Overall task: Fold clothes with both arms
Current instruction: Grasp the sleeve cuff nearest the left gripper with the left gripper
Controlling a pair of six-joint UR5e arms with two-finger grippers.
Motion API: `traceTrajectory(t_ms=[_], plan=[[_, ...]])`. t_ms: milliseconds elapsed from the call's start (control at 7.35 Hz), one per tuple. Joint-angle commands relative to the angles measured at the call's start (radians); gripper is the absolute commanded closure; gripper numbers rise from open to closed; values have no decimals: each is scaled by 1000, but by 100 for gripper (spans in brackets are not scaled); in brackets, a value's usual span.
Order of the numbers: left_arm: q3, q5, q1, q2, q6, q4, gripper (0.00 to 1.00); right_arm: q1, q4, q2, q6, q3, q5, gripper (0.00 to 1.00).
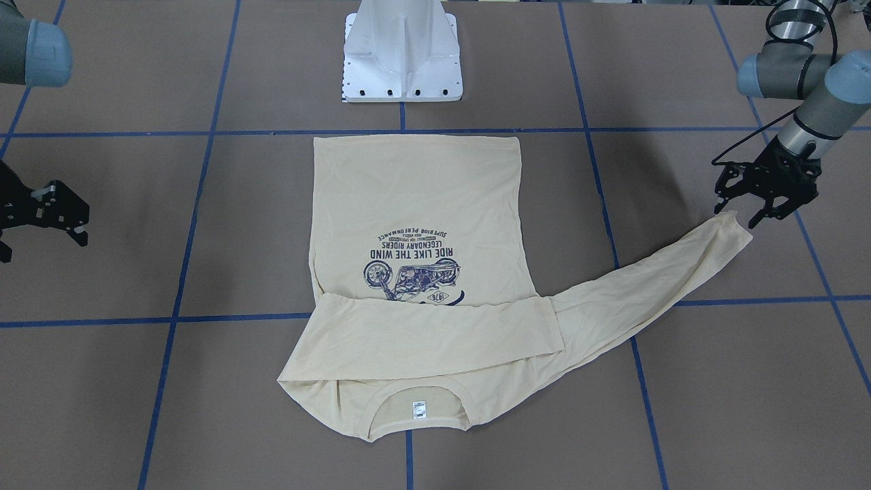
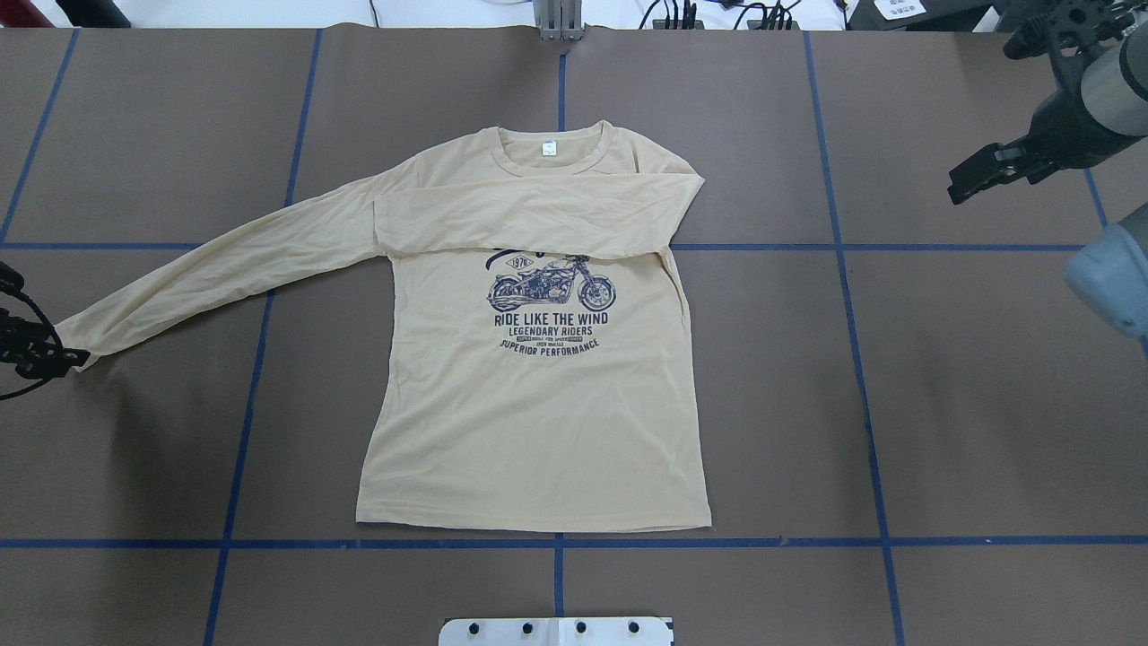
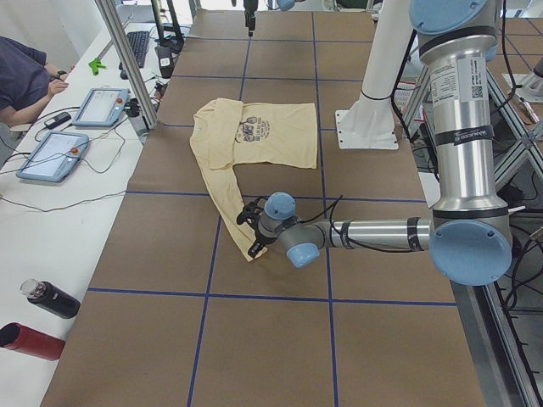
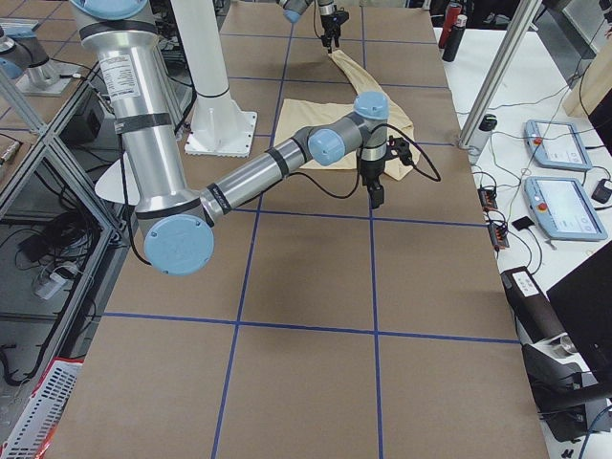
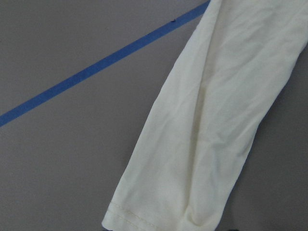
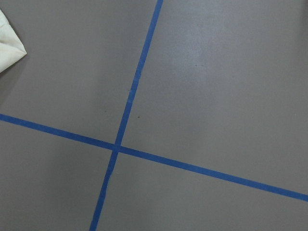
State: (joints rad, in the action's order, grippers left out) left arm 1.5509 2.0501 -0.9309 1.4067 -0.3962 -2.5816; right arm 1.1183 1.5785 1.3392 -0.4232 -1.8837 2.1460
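Observation:
The cream-yellow long-sleeved shirt (image 2: 538,422) lies flat, print side up, neck label toward the far edge. One sleeve (image 2: 538,211) is folded across the chest. The other sleeve stretches out sideways, its cuff (image 1: 728,228) flat on the table. My left gripper (image 1: 738,212) hovers open right at that cuff, a finger on either side of its end; the left wrist view shows the cuff (image 5: 183,192) at the bottom edge. My right gripper (image 1: 41,238) is open and empty, well off the shirt's other side, over bare table.
The white pedestal base (image 1: 403,61) stands just behind the shirt's hem. Blue tape lines (image 6: 130,96) grid the brown table. Beyond the far edge are tablets (image 3: 53,157), bottles (image 3: 38,339), a metal post and a seated person (image 3: 21,76).

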Motion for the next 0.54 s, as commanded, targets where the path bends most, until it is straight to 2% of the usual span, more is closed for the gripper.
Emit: traceTrajectory(t_ms=[0,136,408], plan=[[0,1,1,0,2,0,59,-2,0,0,0,0,0,1],[0,1,1,0,2,0,65,-2,0,0,-2,0,0,0],[0,1,1,-2,2,0,65,-2,0,-2,-5,-2,0,0]])
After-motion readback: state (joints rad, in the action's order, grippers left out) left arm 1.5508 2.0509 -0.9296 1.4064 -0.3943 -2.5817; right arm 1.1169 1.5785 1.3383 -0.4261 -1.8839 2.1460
